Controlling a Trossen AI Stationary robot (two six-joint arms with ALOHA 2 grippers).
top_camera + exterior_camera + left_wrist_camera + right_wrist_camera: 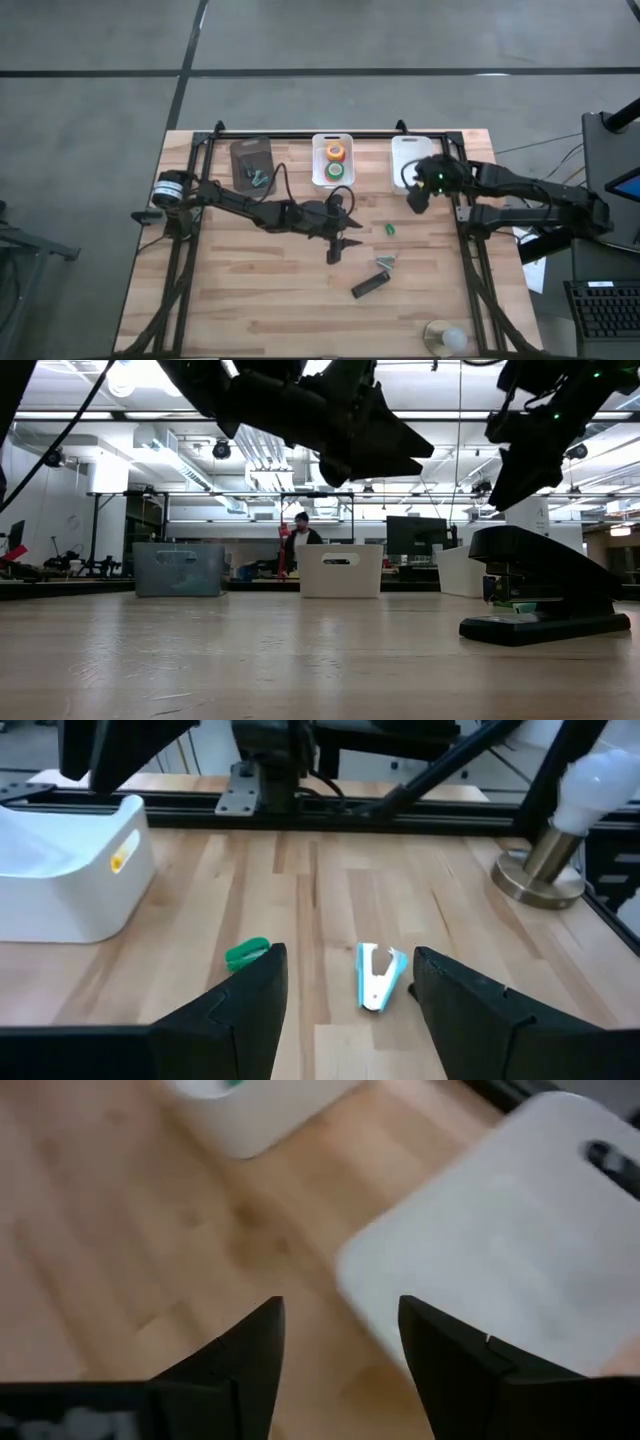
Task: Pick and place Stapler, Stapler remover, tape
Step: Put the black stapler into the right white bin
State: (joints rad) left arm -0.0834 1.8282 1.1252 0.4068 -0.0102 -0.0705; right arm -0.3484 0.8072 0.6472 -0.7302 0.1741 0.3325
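The black stapler lies on its base on the wood table, toward the near right. The stapler remover, pale blue and white, lies flat just beyond it. An orange tape roll and a green tape roll sit in the middle white bin. My left gripper hovers open above mid-table, its fingers pointing toward the remover without touching it. My right gripper hangs open over bare wood beside the right white bin.
A grey bin holding small silvery pieces stands at the far left. A small green bit lies on the wood near the remover. A round brass-based lamp stands at the near right corner. A person is in the room beyond.
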